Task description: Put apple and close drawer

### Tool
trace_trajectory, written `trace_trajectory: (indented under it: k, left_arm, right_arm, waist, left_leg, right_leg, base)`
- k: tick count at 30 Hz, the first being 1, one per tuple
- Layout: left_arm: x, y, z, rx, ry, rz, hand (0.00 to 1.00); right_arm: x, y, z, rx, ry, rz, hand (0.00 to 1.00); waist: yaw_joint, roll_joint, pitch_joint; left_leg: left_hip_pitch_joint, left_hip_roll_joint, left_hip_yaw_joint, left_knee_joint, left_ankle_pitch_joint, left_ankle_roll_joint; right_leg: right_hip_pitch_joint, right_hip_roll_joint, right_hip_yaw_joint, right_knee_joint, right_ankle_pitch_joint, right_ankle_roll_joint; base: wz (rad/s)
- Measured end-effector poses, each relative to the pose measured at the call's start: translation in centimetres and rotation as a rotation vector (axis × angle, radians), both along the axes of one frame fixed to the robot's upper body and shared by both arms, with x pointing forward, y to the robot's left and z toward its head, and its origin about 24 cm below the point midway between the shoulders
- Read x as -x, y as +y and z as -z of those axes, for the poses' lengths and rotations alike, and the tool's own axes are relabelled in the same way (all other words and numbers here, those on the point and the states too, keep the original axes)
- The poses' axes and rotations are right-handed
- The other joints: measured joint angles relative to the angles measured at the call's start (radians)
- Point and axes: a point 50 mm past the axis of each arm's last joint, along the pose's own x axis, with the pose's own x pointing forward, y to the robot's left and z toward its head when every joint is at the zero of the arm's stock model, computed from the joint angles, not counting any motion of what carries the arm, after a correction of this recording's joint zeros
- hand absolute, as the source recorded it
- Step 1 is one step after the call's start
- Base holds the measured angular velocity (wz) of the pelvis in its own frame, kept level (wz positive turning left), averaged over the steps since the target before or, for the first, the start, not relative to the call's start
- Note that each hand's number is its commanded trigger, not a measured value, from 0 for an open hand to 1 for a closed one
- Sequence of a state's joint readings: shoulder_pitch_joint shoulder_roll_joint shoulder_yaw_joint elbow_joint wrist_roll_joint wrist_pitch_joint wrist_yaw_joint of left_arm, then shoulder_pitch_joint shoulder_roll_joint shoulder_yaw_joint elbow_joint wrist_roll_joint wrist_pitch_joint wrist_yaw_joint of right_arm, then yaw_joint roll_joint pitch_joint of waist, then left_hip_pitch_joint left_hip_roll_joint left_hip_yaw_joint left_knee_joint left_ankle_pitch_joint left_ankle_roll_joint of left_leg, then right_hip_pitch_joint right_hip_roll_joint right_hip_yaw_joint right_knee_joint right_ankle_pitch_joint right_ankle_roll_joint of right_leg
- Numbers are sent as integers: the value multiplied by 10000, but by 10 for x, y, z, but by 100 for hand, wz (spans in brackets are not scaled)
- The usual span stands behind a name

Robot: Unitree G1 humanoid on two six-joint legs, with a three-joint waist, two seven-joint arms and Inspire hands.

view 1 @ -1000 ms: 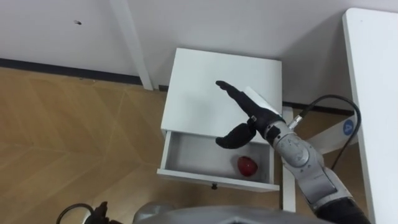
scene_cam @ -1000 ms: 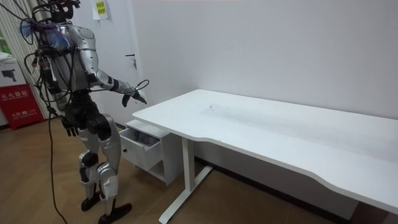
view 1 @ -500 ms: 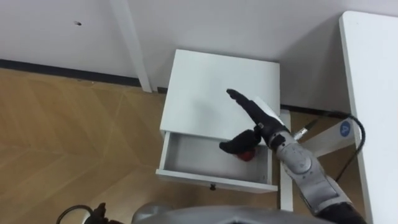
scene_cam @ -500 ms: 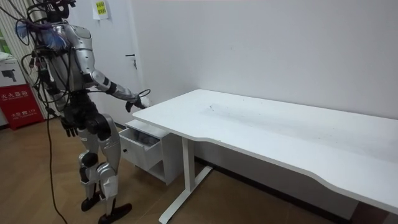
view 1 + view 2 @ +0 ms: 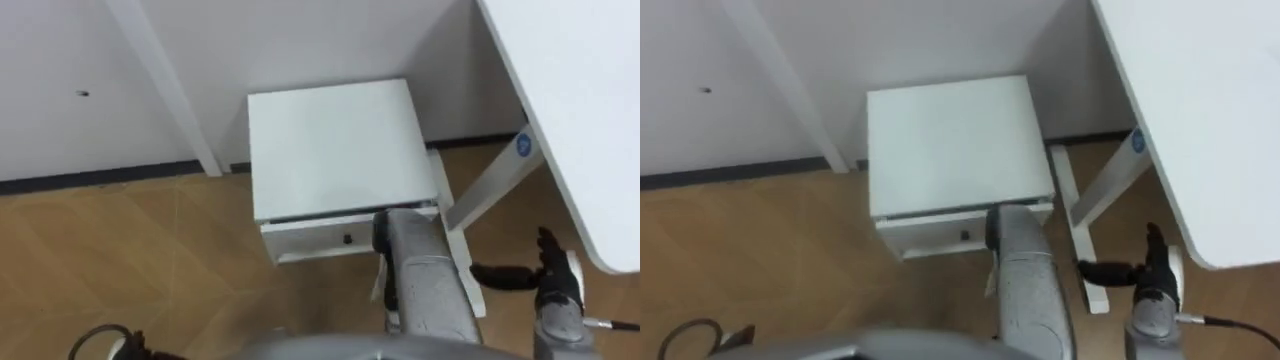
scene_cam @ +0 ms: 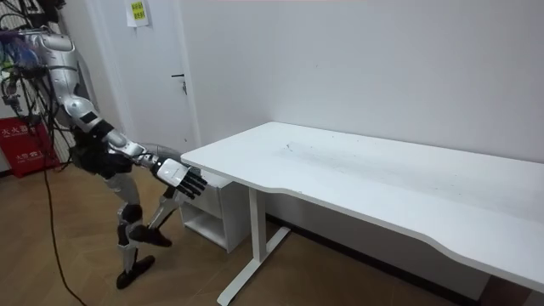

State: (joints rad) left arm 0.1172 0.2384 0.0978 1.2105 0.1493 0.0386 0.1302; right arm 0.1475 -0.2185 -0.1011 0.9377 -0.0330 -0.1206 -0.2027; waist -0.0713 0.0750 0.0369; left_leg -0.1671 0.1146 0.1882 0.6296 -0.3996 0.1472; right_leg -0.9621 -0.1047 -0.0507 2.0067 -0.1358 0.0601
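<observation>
I see the drawer (image 5: 320, 240) shut or very nearly so, its flat white front sitting just under the front edge of the white bedside cabinet (image 5: 335, 150). A thin dark gap runs between the front and the cabinet top. A small dark knob (image 5: 345, 238) sits at the middle of the front, which looks level.

A white desk (image 6: 365, 174) is standing along the white wall (image 6: 382, 59), its slanted leg (image 5: 490, 185) carrying a round blue sticker (image 5: 522, 146). A dark baseboard (image 5: 90, 178) is running between wall and wooden floor (image 5: 130, 260). A red sign (image 6: 21, 144) is standing near the door (image 6: 157, 76).
</observation>
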Motion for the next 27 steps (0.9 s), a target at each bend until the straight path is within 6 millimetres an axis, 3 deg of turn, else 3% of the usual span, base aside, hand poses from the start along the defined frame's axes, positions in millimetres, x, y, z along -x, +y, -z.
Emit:
trace_trajectory:
  k: [1,2,3,4,5,6,7,9,11,14,16,27]
  left_arm:
    - [3,-3,1,80,23,-62,0]
    - [12,-12,4,327,144,-153,0]
    - [26,-18,6,483,434,-200,0]
    - [34,-19,6,487,598,-249,0]
    - [44,-17,5,411,829,-341,0]
    - [48,-16,5,249,899,-397,0]
    - [47,-16,5,197,852,-419,0]
    - [37,-14,3,120,445,-519,0]
    - [31,-13,3,17,173,-523,0]
    - [23,-12,2,-18,-210,-578,0]
    - [20,-14,2,41,-387,-545,0]
    - [24,-24,6,433,-45,-427,0]
  right_arm:
    - [1,-3,0,27,76,102,0]
    - [3,-7,-1,95,204,221,0]
    - [4,-8,-1,38,234,373,0]
    - [6,-6,1,-44,326,399,0]
    - [11,-2,5,-165,630,273,0]
    - [16,2,8,-326,900,74,0]
    - [17,4,9,-383,956,29,0]
    - [21,9,15,-576,1313,-78,0]
    - [27,12,20,-817,1696,-30,0]
    - [30,15,23,-1018,1966,-41,0]
    - [33,16,24,-1155,2090,-70,0]
    - [65,28,35,-2286,3359,453,0]
  waist:
    - [-9,-34,-6]
    - [-21,-22,-85]
    - [-8,-62,-152]
    - [22,-69,-168]
    - [244,-258,-187]
    - [485,-505,-261]
    - [562,-579,-289]
    - [865,-857,-364]
    - [970,-1100,-405]
    - [1051,-1332,-373]
    - [1030,-1353,-390]
    - [1015,-1059,-339]
  left_leg:
    - [-157,-104,-37,354,-183,76]
    - [-317,-267,-72,442,-284,143]
    - [-268,-434,-71,141,-176,101]
    - [-147,-563,-50,-122,-58,112]
    - [114,-836,30,-658,202,103]
    - [299,-1105,116,-1227,526,164]
    - [374,-1193,120,-1530,686,176]
    - [632,-1394,159,-2665,1295,96]
    - [851,-1466,183,-3154,1504,-1]
    - [1148,-1460,212,-3419,1567,-147]
    - [1274,-1440,212,-3614,1622,-237]
    - [1319,-1441,4,-3803,1694,-371]
  right_leg:
    - [310,-154,143,-367,-64,-99]
    - [1358,-239,185,-1737,-77,-124]
    - [2823,-350,63,-4001,-41,-23]
    - [3630,-432,-63,-5461,-51,61]
    - [5238,-518,-221,-8367,-94,155]
    - [6589,-513,-372,-10921,-236,266]
    - [7152,-472,-480,-12125,-338,324]
    - [8824,-138,-912,-15964,-397,228]
    - [9734,44,-871,-17761,-75,206]
    - [10302,176,-881,-18619,40,214]
    - [10350,221,-889,-18648,40,213]
    - [10477,273,-1162,-18735,-26,128]
  base:
    - [29]
    - [18]
    - [10]
    - [0]
    - [-13]
    - [-10]
    - [3]
    - [2]
    - [-5]
    - [-4]
    - [-8]
    - [4]
